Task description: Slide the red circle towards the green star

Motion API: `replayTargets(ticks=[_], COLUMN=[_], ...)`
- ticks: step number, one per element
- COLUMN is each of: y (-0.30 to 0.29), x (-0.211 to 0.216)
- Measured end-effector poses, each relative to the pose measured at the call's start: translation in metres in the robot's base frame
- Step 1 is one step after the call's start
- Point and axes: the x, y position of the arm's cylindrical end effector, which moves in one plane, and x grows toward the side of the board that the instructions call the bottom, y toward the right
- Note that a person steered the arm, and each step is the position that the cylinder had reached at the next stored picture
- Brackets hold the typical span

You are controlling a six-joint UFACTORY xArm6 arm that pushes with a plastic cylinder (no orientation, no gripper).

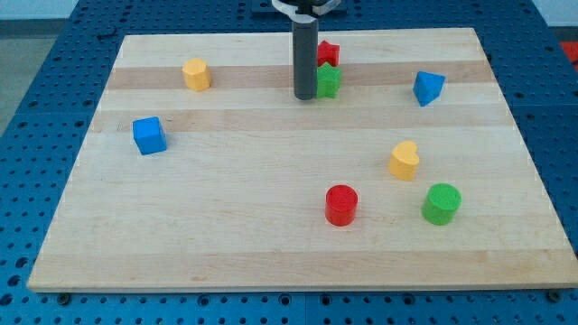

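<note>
Red circle (pixel 340 205) sits untouched near the view's bottom of the table (pixel 226 226), well apart from the green star (pixel 330 81) up top, so the push looks not yet begun. The tool is just a plain rod, nothing to open or hold; its tip (pixel 305 97) stands just left of the green star, maybe touching. Next it'd need to get below the circle and shove upward.
</note>
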Motion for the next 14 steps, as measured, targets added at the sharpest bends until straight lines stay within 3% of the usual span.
replayTargets(ticks=[4,5,7,9,11,12,14], y=[0.005,0.005,0.016,0.066,0.060,0.060,0.042], x=[0.000,0.017,0.109,0.172,0.246,0.266,0.252])
